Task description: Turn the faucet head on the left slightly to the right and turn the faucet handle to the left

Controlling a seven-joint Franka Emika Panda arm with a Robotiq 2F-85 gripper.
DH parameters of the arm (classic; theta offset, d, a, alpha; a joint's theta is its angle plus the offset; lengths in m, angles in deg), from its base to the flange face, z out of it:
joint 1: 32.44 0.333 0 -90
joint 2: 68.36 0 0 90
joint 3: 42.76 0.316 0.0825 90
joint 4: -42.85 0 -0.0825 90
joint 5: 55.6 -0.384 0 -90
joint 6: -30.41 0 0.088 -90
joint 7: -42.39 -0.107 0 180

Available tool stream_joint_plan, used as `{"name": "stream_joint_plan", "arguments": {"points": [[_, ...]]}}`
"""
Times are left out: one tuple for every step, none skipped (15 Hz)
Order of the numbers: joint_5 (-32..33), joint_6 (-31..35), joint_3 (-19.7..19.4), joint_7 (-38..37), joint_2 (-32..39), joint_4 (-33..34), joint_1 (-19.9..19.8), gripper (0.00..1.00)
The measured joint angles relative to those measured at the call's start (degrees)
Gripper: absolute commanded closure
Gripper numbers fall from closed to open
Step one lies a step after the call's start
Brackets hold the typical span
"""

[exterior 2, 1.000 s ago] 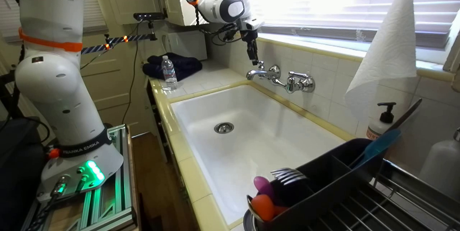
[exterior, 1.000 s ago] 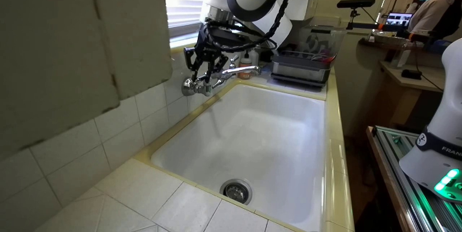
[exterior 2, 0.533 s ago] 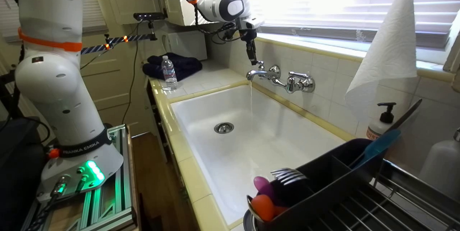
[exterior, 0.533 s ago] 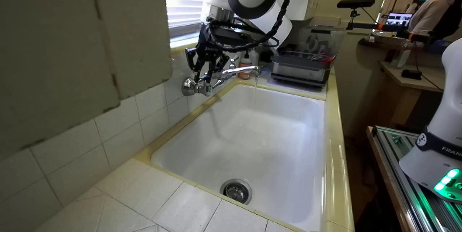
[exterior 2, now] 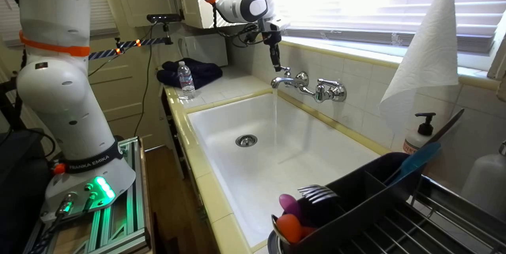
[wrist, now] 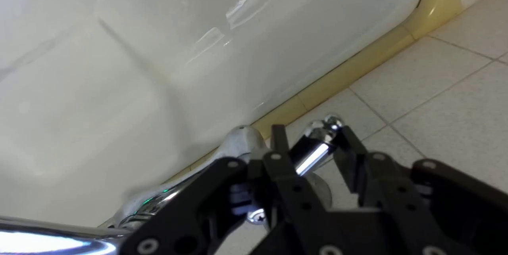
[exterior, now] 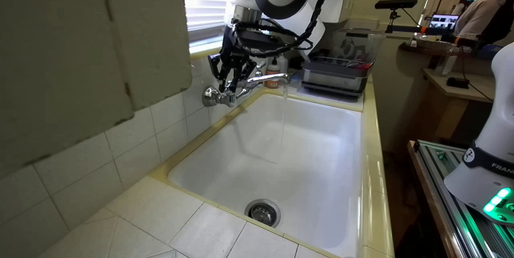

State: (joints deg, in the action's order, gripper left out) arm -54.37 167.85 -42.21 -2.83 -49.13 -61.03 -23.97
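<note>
A wall-mounted chrome faucet has a long curved spout, the faucet head point(exterior 2: 282, 81), with water running from its end; the spout shows in both exterior views point(exterior: 273, 77). In the wrist view a chrome lever with a small rounded tip, the faucet handle point(wrist: 311, 158), stands between the fingers. My gripper point(wrist: 312, 130) is open around it, the right finger at its tip and a gap by the left fingertip. In the exterior views the gripper point(exterior: 229, 89) points down at the handle, which it largely hides; the handle's end point(exterior 2: 286, 71) shows beside the fingertips.
The white sink basin point(exterior: 313, 169) lies below with its drain point(exterior: 263, 213). A second handle point(exterior 2: 328, 83) stands on the faucet's other side. The tiled wall point(exterior 2: 352, 68) is close behind the gripper. A dish rack point(exterior 2: 355, 187) and soap bottle point(exterior 2: 421, 135) stand at one end.
No water ran one second ago; a thin stream began half a second ago and now falls into the basin. My gripper has shifted slightly away from the wall at the handle.
</note>
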Motion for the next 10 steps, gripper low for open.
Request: {"name": "stream_joint_plan", "arguments": {"points": [[0.0,-0.2,0.0,0.0,-0.1,-0.1,0.0,0.40],[0.1,-0.3,0.0,0.2,-0.2,-0.1,0.0,0.37],[0.2,-0.4,0.0,0.4,-0.2,-0.2,0.0,0.37],[0.3,-0.4,0.0,0.6,-0.2,-0.2,0.0,0.30],[0.5,-0.6,-0.1,0.8,-0.2,-0.3,0.1,0.23],[0.6,-0.7,-0.1,1.0,-0.2,-0.4,0.1,0.16],[0.6,-0.8,-0.1,1.4,-0.2,-0.6,0.1,0.08],[0.7,-0.8,-0.1,1.8,-0.3,-0.8,0.2,0.02],[0.8,-0.8,-0.1,2.2,-0.4,-1.1,0.2,0.00],[0.9,-0.8,-0.1,2.7,-0.6,-1.4,0.4,0.00]]}}
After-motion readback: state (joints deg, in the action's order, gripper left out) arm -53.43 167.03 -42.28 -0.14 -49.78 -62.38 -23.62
